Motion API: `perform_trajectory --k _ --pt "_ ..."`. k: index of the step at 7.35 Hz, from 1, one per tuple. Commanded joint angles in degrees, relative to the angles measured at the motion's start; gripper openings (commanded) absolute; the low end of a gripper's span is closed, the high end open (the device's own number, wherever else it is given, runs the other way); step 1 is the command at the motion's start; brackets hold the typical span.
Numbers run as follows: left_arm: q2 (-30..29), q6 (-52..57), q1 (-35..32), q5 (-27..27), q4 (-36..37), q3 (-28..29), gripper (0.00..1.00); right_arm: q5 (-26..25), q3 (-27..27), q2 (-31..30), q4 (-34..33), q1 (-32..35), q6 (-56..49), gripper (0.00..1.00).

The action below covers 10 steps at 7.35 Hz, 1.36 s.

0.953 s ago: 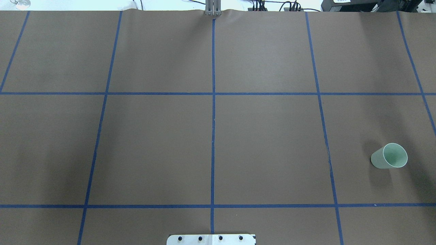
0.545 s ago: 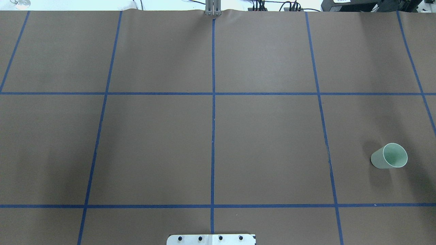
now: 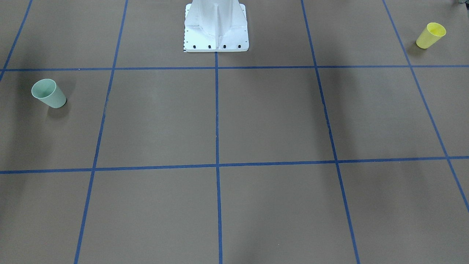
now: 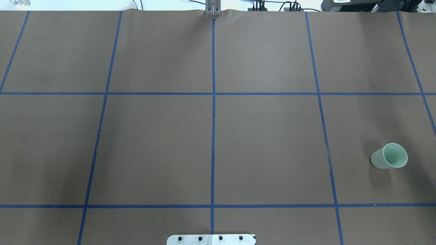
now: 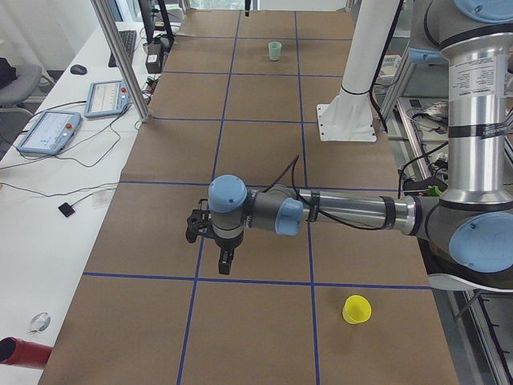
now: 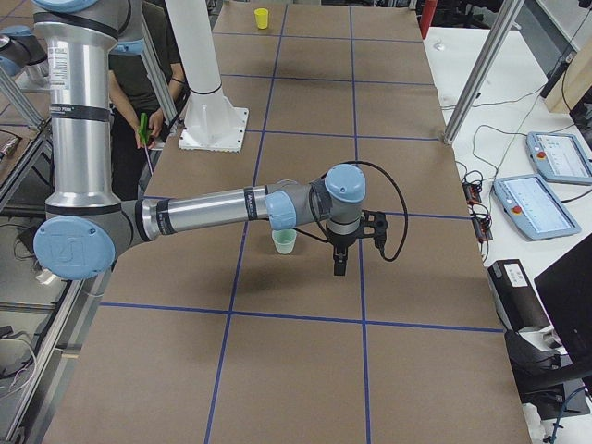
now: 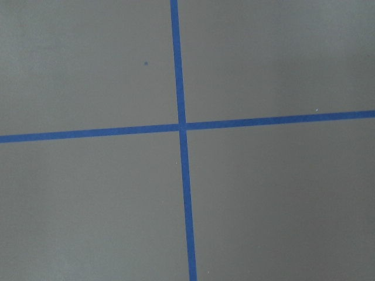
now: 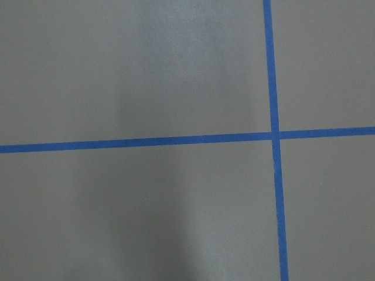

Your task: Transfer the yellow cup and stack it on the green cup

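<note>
The left gripper hangs above the desk, pointing straight down over bare brown paper; it shows only in the view from the robot's left end, so whether it is wide or narrow I cannot tell. The right gripper likewise points down above the desk at the far end from it — seen only from the right end, so its opening cannot be told either. Neither gripper holds anything that can be seen.

The green cup stands upright just beside the right gripper, on the robot's side of it, under the right arm's forearm. In the overhead view the green cup sits alone toward the right edge. The yellow cup stands upright near the left arm's elbow, apart from the left gripper. The two cups are well apart, at opposite ends of the desk. Blue tape lines divide the desk into squares, and the robot's white base rises at the middle of its edge.
</note>
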Motion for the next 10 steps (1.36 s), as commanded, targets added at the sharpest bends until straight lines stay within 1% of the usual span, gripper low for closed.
perform_trajectory --k 1,2,4,7,8,10 --pt "5.9 1.0 0.0 0.3 -6.9 -0.3 0.99 0.0 0.0 -0.1 1.6 -1.4 -0.1 1.00" --pt "7.9 1.2 0.2 0.8 -8.9 -0.7 0.99 -0.1 0.0 -0.1 1.6 -1.8 -0.1 1.00" --pt "9.5 -1.3 1.3 2.5 -8.6 -0.4 0.99 -0.1 0.1 -0.1 1.7 -2.7 -0.1 1.00" --pt "11.2 -24.7 2.7 3.1 -8.7 -0.3 1.00 0.0 0.0 -0.1 1.6 -3.5 0.1 1.00" --pt "11.2 -36.3 5.2 3.2 -8.9 -0.4 1.00 0.0 0.1 -0.1 1.6 -4.2 0.1 1.00" --pt "11.6 -48.8 6.4 3.2 -9.1 -0.6 1.00 -0.4 0.1 0.1 1.7 -6.7 0.1 1.00"
